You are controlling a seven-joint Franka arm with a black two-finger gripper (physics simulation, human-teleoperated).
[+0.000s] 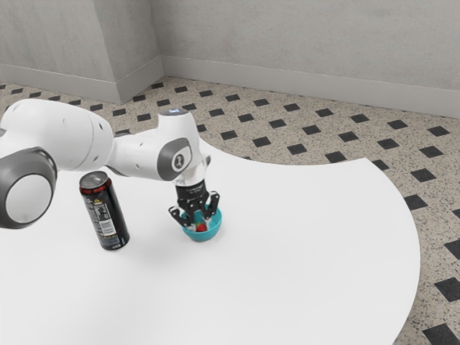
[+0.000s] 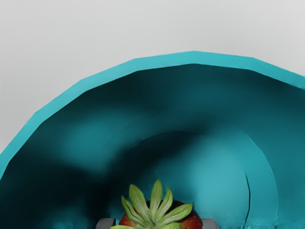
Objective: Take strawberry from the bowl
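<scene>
Where the gripper [image 1: 200,222] reaches down into the bowl [image 1: 214,226] in the exterior view, the strawberry [image 1: 201,228] shows as a small patch of bright red low between its fingers. The jaws stand part-way closed, about a berry's width apart, with the fruit between them and inside the teal bowl. Counting up, there is one strawberry, one bowl and one can [image 1: 108,223], a tall black one with red near its top, upright on the white table [image 1: 302,251] near the bowl, toward the exterior view's left.

In the wrist view the strawberry is a deep, glossy red dotted with small pale seeds, under one spreading crown of green leaves [image 2: 155,210] (pointed ones, like a ragged star). Two grey pads [image 2: 210,223] flank it, one against each side, and hold it; its lower part is cut off. Around it curve the bowl's shadowed inner walls and lighter rim.
</scene>
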